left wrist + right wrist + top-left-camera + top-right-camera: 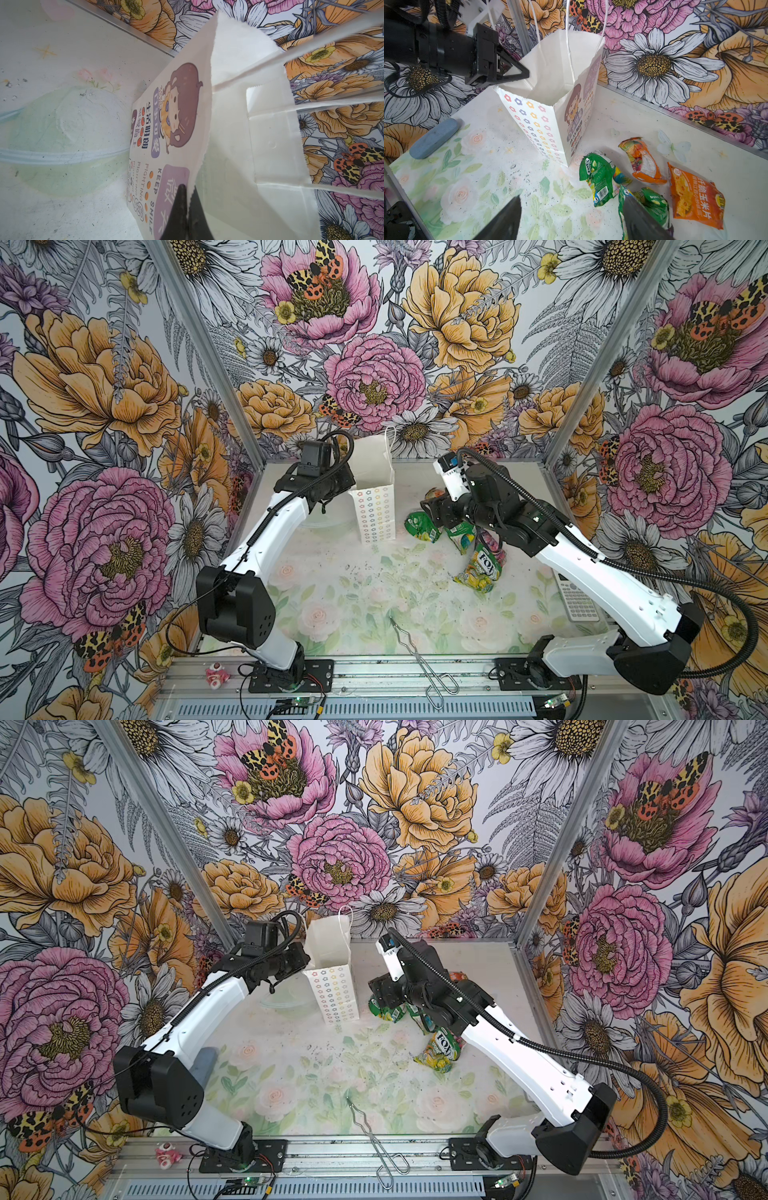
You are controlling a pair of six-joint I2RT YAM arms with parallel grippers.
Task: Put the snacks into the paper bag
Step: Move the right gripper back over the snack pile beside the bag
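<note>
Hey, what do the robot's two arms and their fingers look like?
The left arm and right arm have white link shells and boxy black joints. A ribbed black cable hose loops along each. The fingers are black, tapering to points.

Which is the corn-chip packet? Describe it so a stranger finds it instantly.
Start at the upright white paper bag. Snack packets lie beside its base; the corn-chip packet lies next to the crumpled orange packet. Only it is flat: orange, with large white Chinese characters.
</note>
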